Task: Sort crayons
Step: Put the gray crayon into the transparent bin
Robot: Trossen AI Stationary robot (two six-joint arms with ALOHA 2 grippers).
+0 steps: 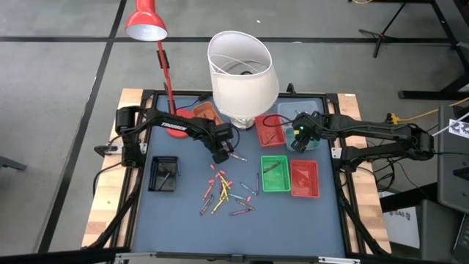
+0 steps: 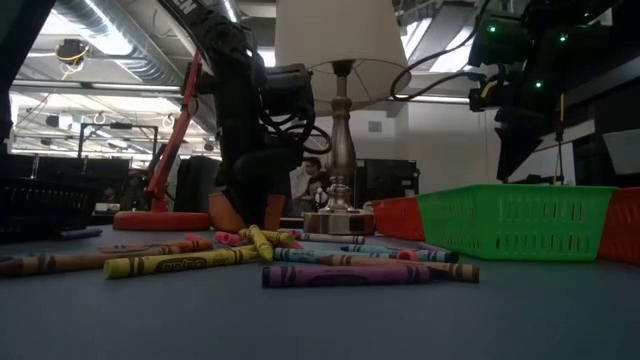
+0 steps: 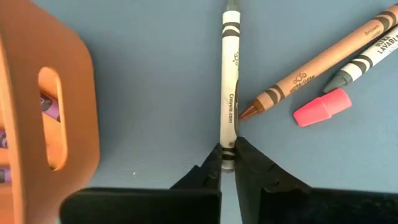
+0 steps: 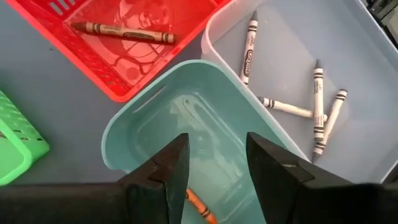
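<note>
A white crayon (image 3: 229, 74) lies on the blue mat, and my left gripper (image 3: 228, 163) is shut on one end of it, just right of the orange tray (image 3: 43, 112). In the high view this gripper (image 1: 220, 155) stands in front of the white lamp. A brown crayon (image 3: 311, 68), a grey one (image 3: 367, 59) and a short pink piece (image 3: 322, 107) lie beside it. Several loose crayons (image 1: 223, 192) are scattered mid-table. My right gripper (image 4: 214, 168) hangs open above the teal bin (image 4: 155, 118), touching nothing. My left gripper pinches the white crayon's near end (image 3: 228, 146) between its two fingertips, one on each side of the stick. The fingers come steeply from above. The crayon lies flat on the mat, stretching away from the fingers.
A white-shaded lamp (image 1: 242, 70) and a red desk lamp (image 1: 146, 22) stand at the back. A black tray (image 1: 163, 174) sits left; green (image 1: 275, 174) and red (image 1: 304, 178) trays sit right. Another red tray (image 4: 124, 37) holds one crayon, and a white bin (image 4: 298, 74) holds several white ones.
</note>
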